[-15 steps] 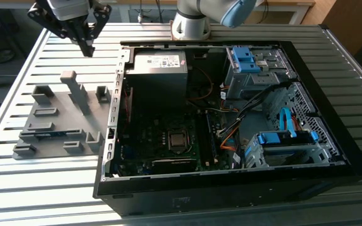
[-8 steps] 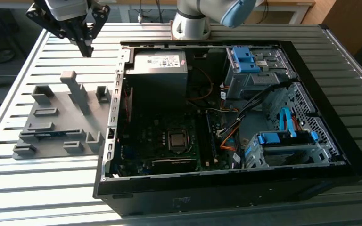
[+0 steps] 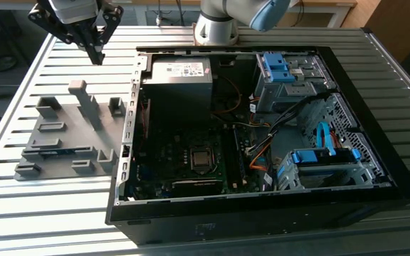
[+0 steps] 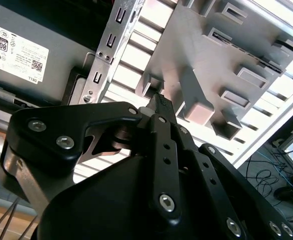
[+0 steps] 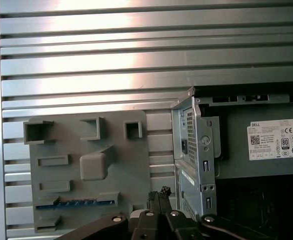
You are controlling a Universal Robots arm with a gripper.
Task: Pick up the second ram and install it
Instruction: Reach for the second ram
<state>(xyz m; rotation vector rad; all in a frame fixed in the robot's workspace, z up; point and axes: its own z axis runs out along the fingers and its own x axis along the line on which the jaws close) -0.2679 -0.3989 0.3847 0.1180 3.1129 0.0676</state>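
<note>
1. The gripper (image 5: 159,194) has its fingers closed tip to tip with nothing between them. It is the same in the second wrist view (image 4: 160,102).
2. The gray holder tray (image 5: 126,165) lies under the fingers. Its tall block (image 5: 93,166) stands about mid-tray.
3. The second ram (image 5: 71,202) sits on edge in a slot along one side of the tray. I see it as a thin blue strip with no contact from the fingers.
4. In the exterior view the gripper (image 3: 96,53) hangs over the slatted worktop (image 3: 48,213), past the tray's far edge. It is well apart from the ram.
5. I judge the step in hand to be the approach for the pick, with the pick itself not yet started.
6. Notes for doing the pick well:
   - Open the fingers before descending.
   - Align the finger gap across the stick's thin faces.
   - Come straight down near mid-length so the stick lifts level.
   - Stay clear of the tall block.
7. Beyond the tray is the open PC case (image 3: 262,213), with the power supply (image 3: 181,72) at its far end and the CPU socket (image 3: 201,159) on the board. I cannot tell how the memory slots are filled.
</note>
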